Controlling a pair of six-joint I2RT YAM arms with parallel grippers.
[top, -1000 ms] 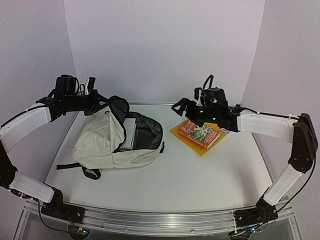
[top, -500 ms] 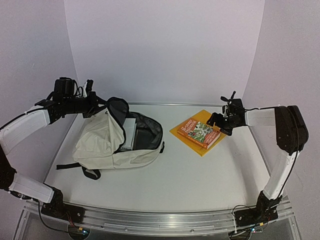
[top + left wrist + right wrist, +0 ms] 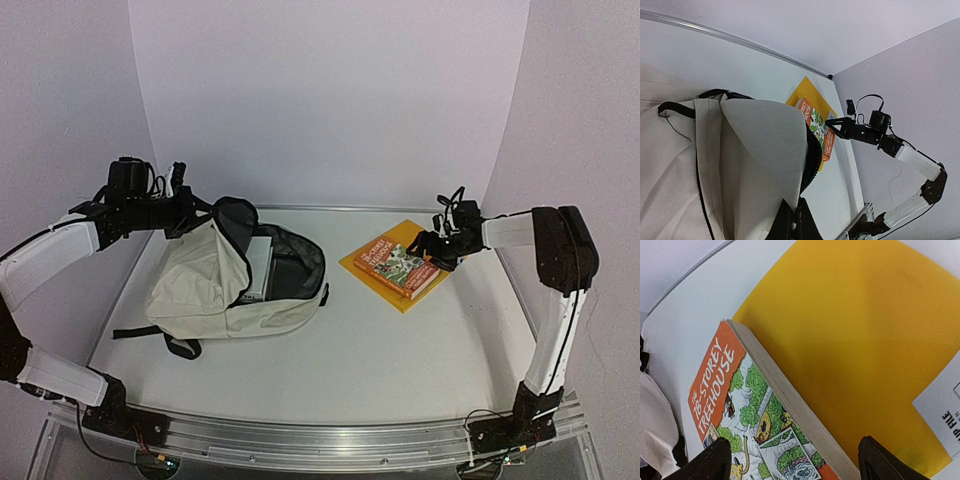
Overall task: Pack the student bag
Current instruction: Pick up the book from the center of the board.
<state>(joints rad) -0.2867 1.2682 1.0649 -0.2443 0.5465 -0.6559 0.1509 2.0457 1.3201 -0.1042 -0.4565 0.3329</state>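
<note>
The student bag (image 3: 215, 290), cream with a black lining, lies open on the left of the table. My left gripper (image 3: 196, 214) is shut on its raised top flap. In the left wrist view the jaws (image 3: 795, 220) pinch the cream fabric (image 3: 765, 150). An orange book (image 3: 398, 266) lies on a yellow folder (image 3: 403, 298) at the right. My right gripper (image 3: 432, 246) hangs low over the book's far end, open. In the right wrist view its fingertips (image 3: 715, 460) straddle the book's page edge (image 3: 790, 405), one over the cover and one over the folder (image 3: 855, 330).
A pale flat item (image 3: 262, 262) sits inside the bag's open mouth. A black strap (image 3: 135, 331) trails from the bag toward the left table edge. A white label (image 3: 940, 407) is stuck on the folder. The back wall stands close behind both arms.
My right arm has swung from above the book's left side round to its far right end and dropped low over it, jaws narrowing a little. The left gripper and bag have stayed put.
</note>
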